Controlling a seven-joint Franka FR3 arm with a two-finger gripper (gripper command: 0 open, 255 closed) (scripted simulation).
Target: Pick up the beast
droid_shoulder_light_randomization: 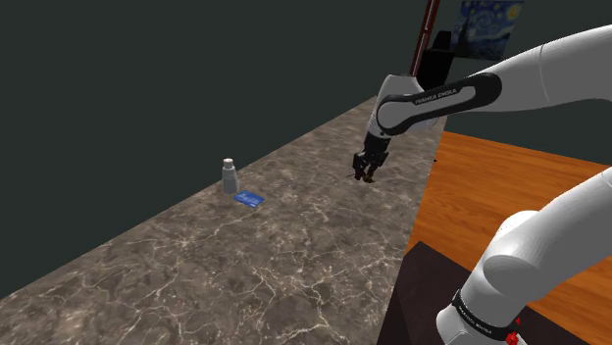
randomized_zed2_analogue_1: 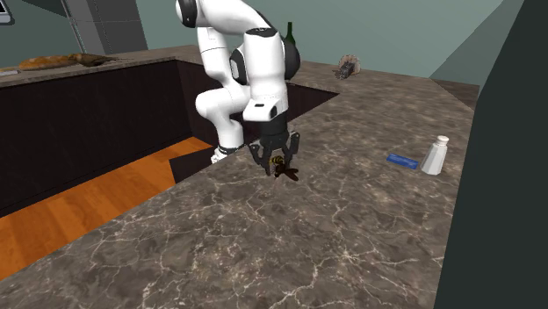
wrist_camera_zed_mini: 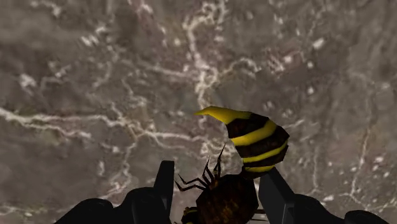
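gripper open around the wasp-like beast on the marbled counter

the two black fingers are open, with the beast's dark brown body between them. its yellow-and-black striped tail sticks out past the fingertips. well apart, toward the dark wall, a pale shaker bottle stands upright just beside a flat blue card.

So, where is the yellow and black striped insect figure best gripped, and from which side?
I would grip the yellow and black striped insect figure by its dark brown middle body, from above, across its width, where the black claw sits. The striped tail tapers; the legs are thin.
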